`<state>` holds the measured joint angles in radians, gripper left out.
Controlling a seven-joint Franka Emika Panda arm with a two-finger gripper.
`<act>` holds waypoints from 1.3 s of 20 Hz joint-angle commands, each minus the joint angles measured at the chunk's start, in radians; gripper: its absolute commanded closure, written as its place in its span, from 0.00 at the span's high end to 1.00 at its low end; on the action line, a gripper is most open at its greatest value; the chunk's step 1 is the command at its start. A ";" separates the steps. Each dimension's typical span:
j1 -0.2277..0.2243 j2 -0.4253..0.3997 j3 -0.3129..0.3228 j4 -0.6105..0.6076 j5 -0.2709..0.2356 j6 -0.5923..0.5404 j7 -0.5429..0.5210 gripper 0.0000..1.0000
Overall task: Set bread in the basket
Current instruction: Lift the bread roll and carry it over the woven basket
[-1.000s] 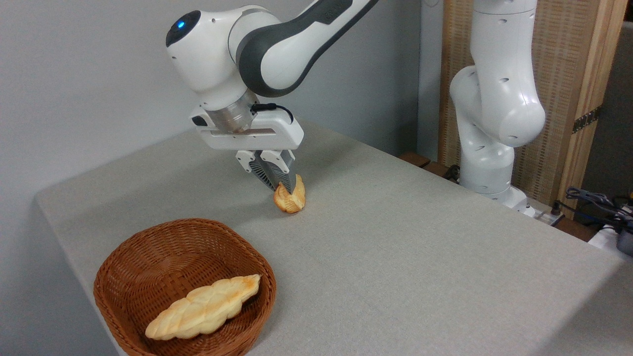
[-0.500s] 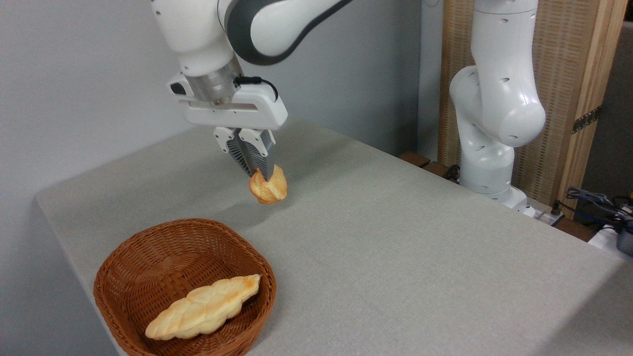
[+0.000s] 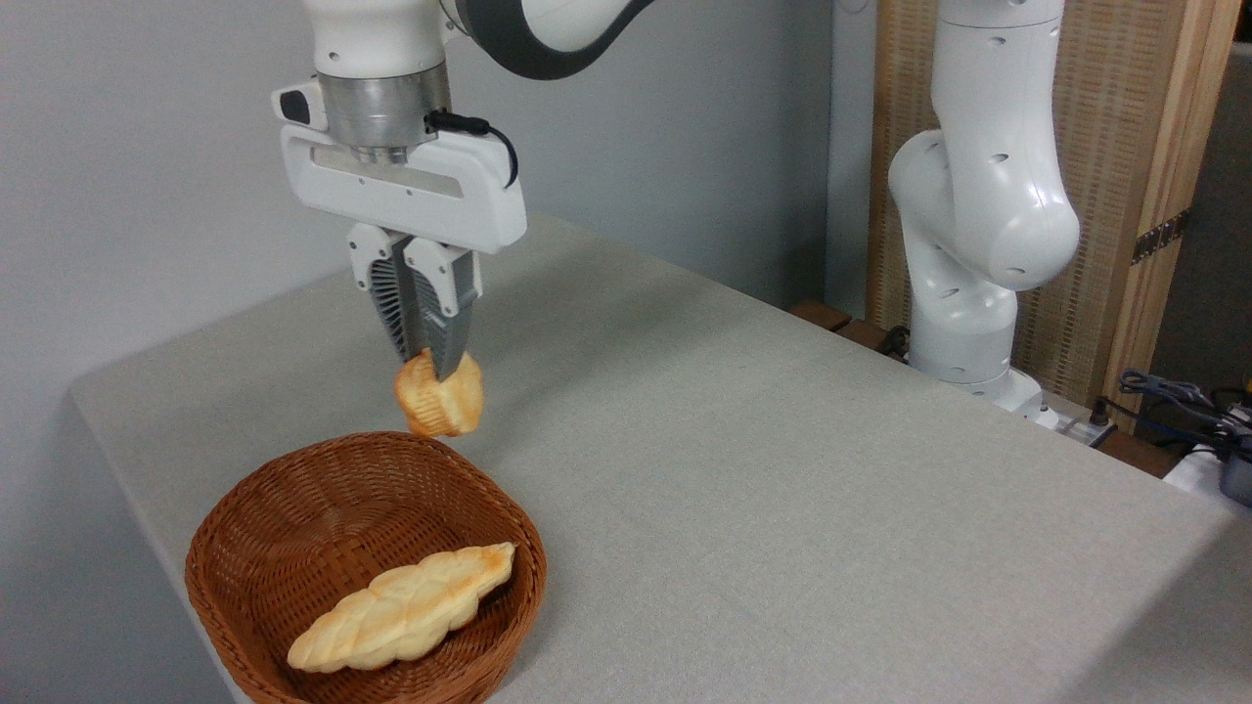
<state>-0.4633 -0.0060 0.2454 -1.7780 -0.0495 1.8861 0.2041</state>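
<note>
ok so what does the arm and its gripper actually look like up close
The arm is glossy white with dark grey joint sections. A bare metal wrist ring meets a boxy white gripper body with a dark slot. A thin black cable loops at its side. Its two fingers are grey and ribbed.

No readable text, label, brand, number or sign anywhere I can see. My own casing and wrist are plain white and grey, unmarked. Nothing is printed on what I carry or on the wicker below it. The table cloth is bare grey, the wall blank. The wooden panel at the back right carries a small dark metal fitting, too small to tell whether anything is written on it.
</note>
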 commanded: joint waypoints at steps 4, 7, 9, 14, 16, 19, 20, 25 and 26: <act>-0.009 0.049 0.032 0.005 0.014 0.152 0.078 1.00; -0.009 0.066 0.032 0.006 0.014 0.171 0.078 1.00; -0.009 0.066 0.032 0.006 0.014 0.173 0.078 1.00; -0.009 0.072 0.032 0.005 0.013 0.157 0.132 1.00; -0.009 0.069 0.034 0.006 0.013 0.147 0.139 1.00; -0.009 0.063 0.058 0.006 0.008 0.119 0.277 1.00; -0.009 0.061 0.070 0.006 0.004 0.095 0.306 1.00; -0.009 0.043 0.138 0.008 0.004 -0.019 0.538 1.00; -0.011 0.040 0.156 0.008 0.004 -0.024 0.547 1.00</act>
<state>-0.4633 0.0574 0.3454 -1.7737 -0.0492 1.9120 0.6623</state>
